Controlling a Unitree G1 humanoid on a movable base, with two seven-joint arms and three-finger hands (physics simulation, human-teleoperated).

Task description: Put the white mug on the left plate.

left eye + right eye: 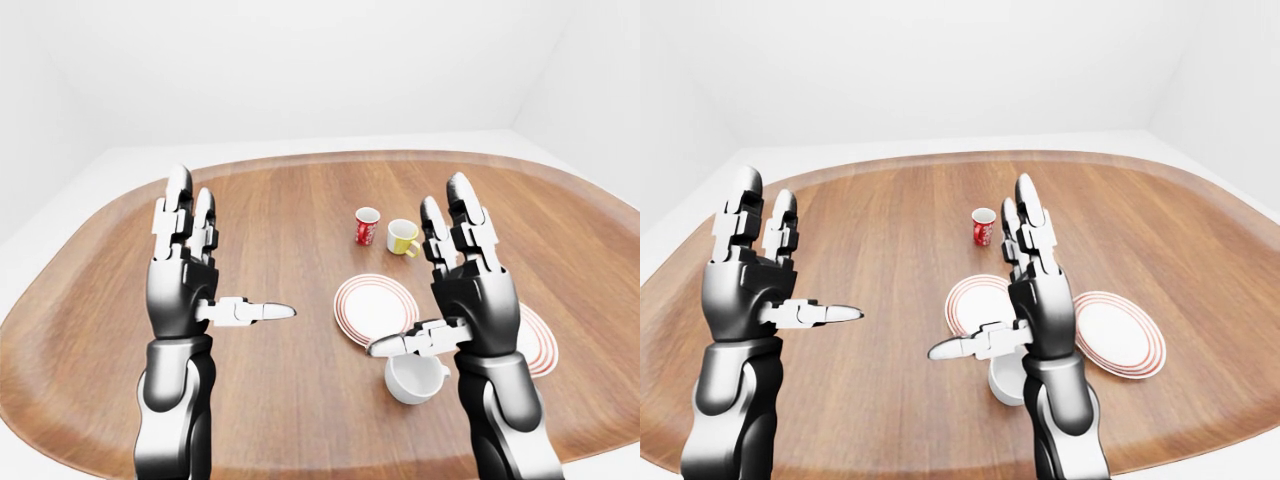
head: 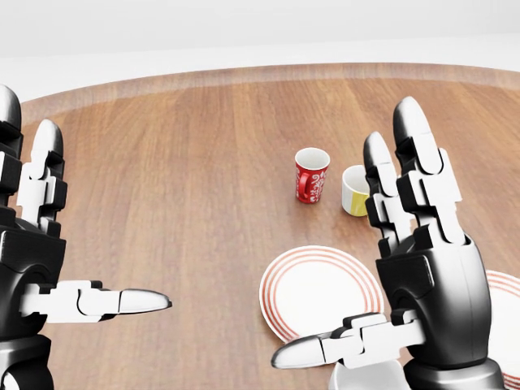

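Note:
The white mug (image 1: 415,378) stands upright on the table, just below the left plate (image 1: 372,305), a white plate with red rings. My right hand (image 1: 420,282) is open and raised above the mug, fingers pointing up and thumb stretched left over the mug's rim, touching nothing. In the head view this hand hides part of the mug (image 2: 367,379). My left hand (image 1: 228,258) is open as well, held up at the left, far from the mug and the plate.
A red patterned mug (image 1: 367,226) and a yellow mug (image 1: 402,237) stand above the left plate. A second ringed plate (image 1: 1120,333) lies to the right. The round wooden table (image 1: 290,410) spreads wide to the left.

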